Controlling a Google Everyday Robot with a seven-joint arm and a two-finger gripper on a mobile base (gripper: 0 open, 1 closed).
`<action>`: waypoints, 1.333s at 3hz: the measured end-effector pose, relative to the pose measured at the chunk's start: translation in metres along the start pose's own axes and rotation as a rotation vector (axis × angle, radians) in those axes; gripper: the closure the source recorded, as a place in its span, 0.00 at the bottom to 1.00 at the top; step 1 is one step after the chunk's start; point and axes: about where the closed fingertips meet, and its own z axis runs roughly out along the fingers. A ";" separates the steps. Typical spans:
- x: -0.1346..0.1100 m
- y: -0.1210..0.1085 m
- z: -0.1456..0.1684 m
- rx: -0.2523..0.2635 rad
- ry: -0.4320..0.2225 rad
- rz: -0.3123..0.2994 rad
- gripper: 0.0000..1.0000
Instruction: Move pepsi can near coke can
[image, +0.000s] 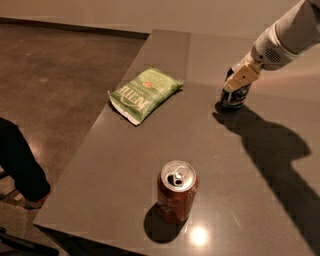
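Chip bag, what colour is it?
The chip bag is green, seen in the camera view. The gripper is at the blue can.

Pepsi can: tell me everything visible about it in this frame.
The pepsi can is a small dark drink can with pale marks on its side, standing upright on the grey table, toward its far right. Its upper part is hidden behind the tan gripper, which comes down on it from the upper right. It stands well apart from the coke can near the front edge.
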 end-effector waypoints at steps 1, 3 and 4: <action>0.000 0.019 -0.013 -0.018 -0.014 -0.033 0.87; 0.003 0.081 -0.045 -0.090 -0.052 -0.134 1.00; 0.012 0.106 -0.056 -0.146 -0.069 -0.199 1.00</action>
